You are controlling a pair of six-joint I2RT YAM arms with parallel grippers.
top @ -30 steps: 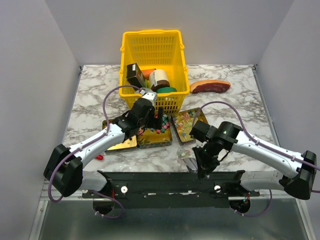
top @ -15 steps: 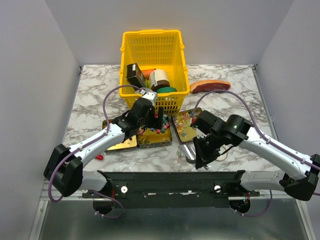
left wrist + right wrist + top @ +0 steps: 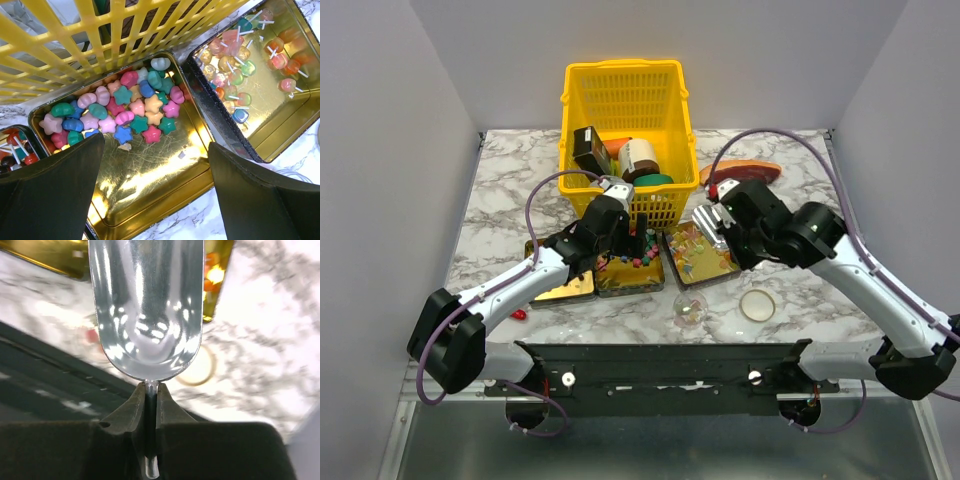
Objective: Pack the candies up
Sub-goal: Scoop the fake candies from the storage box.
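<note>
Your L gripper (image 3: 156, 147) hangs wide open over the gold rectangular metal tin (image 3: 150, 200) of small star-shaped coloured candies (image 3: 132, 107). Your R gripper (image 3: 149, 390) pinches the shiny silver metal scoop (image 3: 147, 305) by its thin handle (up by the neighbouring gold tin (image 3: 280, 135) w/ white-stick lollipops (image 3: 235, 75)).

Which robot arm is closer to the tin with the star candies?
The left. The left gripper hovers open right above the star candy tin. The right gripper, pinching a shiny scoop, is farther right, at the lollipop tin.

Basket (image 3: 623, 100) behind three tins (image 3: 155, 180), candies (image 3: 130, 107) in them, jar (image 3: 691, 311) and ring (image 3: 757, 304) before the right tin (image 3: 712, 268)
</note>
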